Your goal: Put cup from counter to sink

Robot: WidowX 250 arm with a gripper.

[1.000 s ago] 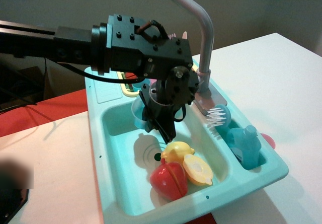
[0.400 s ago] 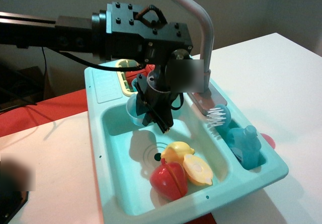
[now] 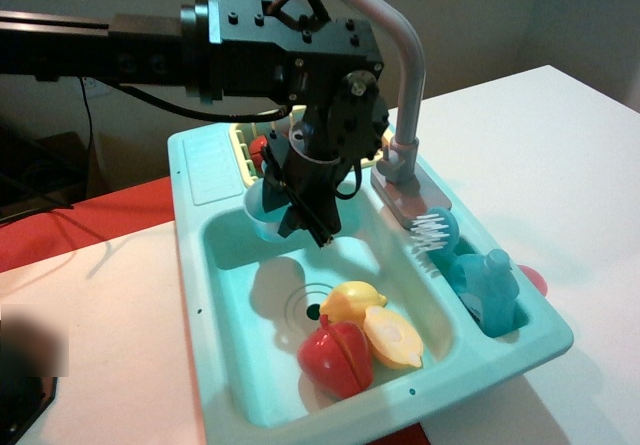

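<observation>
The white worktop (image 3: 560,165) carries a teal sink (image 3: 240,365) with a tall grey faucet (image 3: 405,75). The black arm (image 3: 120,53) reaches over the basin, its pincer (image 3: 305,215) closed on the cup (image 3: 262,207), held above the basin's back edge. A plastic lemon (image 3: 375,320) and red fruit (image 3: 333,357) lie below.

Gripper (image 3: 305,210) shut on the cup (image 3: 262,208), held w/ rim tilted over back-left of the sink (image 3: 240,365). Lemon (image 3: 352,300) & red fruit (image 3: 335,357) lie near drain. Faucet (image 3: 400,85) just right of arm.
</observation>
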